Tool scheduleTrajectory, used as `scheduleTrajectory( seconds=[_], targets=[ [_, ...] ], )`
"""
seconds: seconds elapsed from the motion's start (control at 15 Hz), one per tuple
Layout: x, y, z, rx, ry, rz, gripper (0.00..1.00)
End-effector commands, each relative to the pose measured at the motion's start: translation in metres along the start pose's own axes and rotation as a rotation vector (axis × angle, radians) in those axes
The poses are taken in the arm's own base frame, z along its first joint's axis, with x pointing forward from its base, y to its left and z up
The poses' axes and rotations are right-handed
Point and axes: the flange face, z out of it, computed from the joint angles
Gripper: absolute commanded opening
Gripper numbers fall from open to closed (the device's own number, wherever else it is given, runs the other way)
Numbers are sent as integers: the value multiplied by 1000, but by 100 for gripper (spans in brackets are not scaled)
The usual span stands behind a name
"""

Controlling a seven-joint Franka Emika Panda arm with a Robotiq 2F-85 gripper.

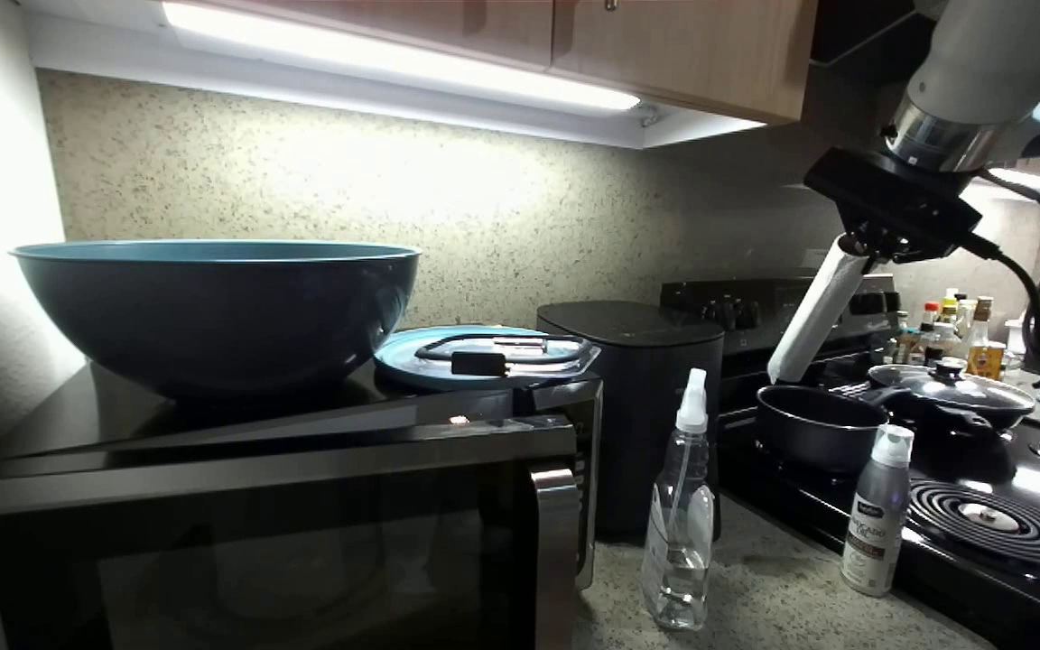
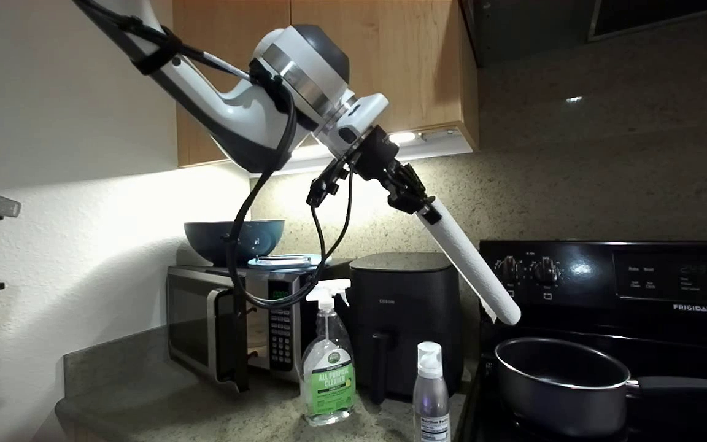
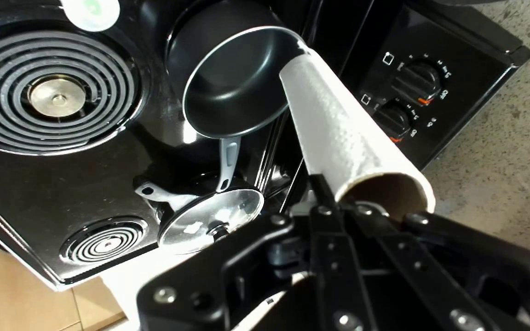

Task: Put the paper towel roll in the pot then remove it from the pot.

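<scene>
your gripper (image 2: 430, 210) pinches the slanted paper roll (image 2: 473, 264) by its top, its lower end seemingly above the left rim of the pot (image 2: 562, 408), depth being unclear, so ease right before lowering.

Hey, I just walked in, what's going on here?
A white robot arm grips a slim white cylindrical paper towel roll by its upper end with a black pincer. The roll slants downward, its lower end higher than the rim of a dark round metal pot on the black coil-burner stove, so it isn't in the pot.
</scene>
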Motion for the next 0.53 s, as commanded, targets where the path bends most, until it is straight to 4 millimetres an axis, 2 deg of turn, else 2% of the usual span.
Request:
scheduleTrajectory(
  seconds=[0.0, 0.47],
  targets=[
    [8, 19, 3, -20, 4, 52, 0],
    [-7, 33, 42, -95, -136, 22, 0]
  ],
)
